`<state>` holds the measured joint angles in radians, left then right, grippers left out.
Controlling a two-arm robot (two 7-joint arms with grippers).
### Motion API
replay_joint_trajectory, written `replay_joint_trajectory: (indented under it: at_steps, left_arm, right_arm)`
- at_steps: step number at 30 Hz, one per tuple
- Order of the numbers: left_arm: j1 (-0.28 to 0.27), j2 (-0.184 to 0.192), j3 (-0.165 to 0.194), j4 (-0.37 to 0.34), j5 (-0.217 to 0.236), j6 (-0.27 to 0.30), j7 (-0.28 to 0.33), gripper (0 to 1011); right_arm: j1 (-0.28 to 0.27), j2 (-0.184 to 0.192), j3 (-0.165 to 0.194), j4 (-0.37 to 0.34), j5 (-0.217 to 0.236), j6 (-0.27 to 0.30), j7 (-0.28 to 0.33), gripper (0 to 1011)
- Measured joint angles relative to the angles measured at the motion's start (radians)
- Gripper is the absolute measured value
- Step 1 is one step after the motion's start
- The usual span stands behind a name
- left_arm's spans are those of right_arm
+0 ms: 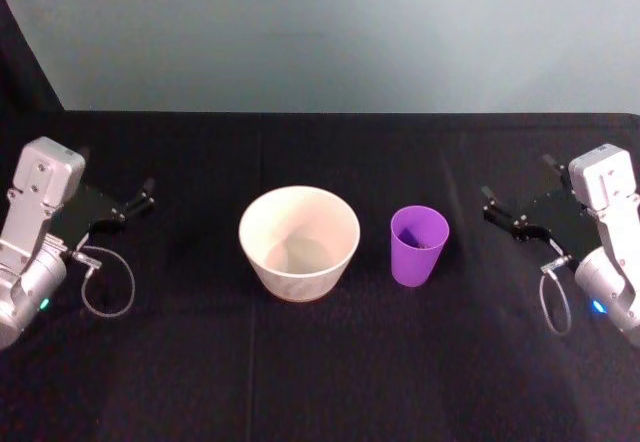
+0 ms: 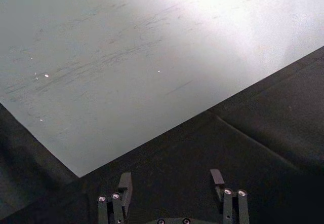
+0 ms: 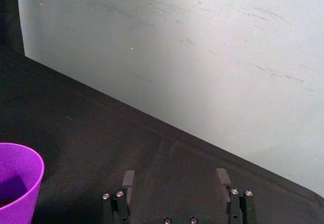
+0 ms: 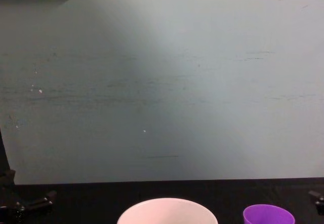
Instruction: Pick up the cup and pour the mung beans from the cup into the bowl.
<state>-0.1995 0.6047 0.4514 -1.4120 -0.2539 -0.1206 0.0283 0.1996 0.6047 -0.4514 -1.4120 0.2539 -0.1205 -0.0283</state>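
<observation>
The purple cup (image 1: pixel 419 245) stands upright on the black table, just right of the wide white bowl (image 1: pixel 299 242), with a small gap between them. The cup's bottom looks dark, and I cannot make out the mung beans. The bowl looks empty. My right gripper (image 1: pixel 515 184) hovers open to the right of the cup, well apart from it. In the right wrist view its fingers (image 3: pixel 128 179) are spread over the black cloth, with the cup (image 3: pixel 17 183) off to one side. My left gripper (image 1: pixel 122 180) is open far left of the bowl, holding nothing (image 2: pixel 171 178).
A black cloth (image 1: pixel 320 362) covers the table, which ends at a pale grey-green wall (image 1: pixel 320 32) behind. The chest view shows the bowl's rim (image 4: pixel 167 208) and the cup's rim (image 4: pixel 268 214) at the bottom edge. Loose cable loops hang under both wrists.
</observation>
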Motion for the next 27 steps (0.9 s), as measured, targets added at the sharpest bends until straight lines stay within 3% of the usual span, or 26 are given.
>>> replay_joint_trajectory:
  at_steps: [9,27]
  left_arm:
    - [0.0,0.0,0.0,0.0,0.0,0.0,0.0,1000]
    - [0.0,0.0,0.0,0.0,0.0,0.0,0.0,1000]
  right_arm:
    - [-0.026,0.009,0.012,-0.023,-0.007,0.005,0.002,1004]
    - [-0.221,0.063,0.051,-0.194,-0.032,0.022,0.018,1004]
